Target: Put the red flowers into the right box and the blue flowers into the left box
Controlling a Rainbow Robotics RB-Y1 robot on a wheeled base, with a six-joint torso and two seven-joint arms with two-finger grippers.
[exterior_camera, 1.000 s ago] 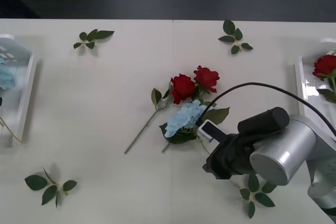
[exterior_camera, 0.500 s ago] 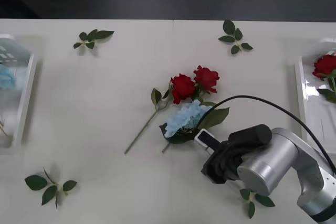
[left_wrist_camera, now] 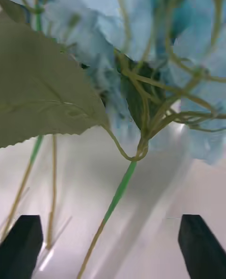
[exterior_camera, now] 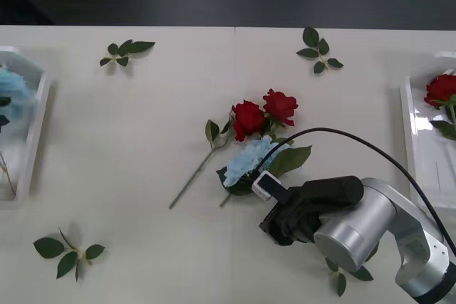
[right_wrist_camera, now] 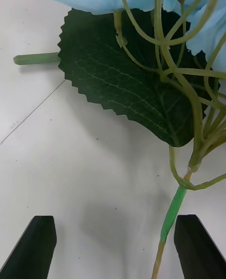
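Hovering low mid-table with fingers spread and empty, the right gripper [right_wrist_camera: 113,248] sits just short of the blue flower [exterior_camera: 249,161], whose stem [right_wrist_camera: 172,213] runs lengthwise near one finger, off-centre; left gripper [left_wrist_camera: 113,246] open over the left box [exterior_camera: 32,140].

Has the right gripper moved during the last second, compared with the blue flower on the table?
Yes. The right gripper has slid left and toward the robot, now beside the lower edge of the unmoved blue flower, fingers open.
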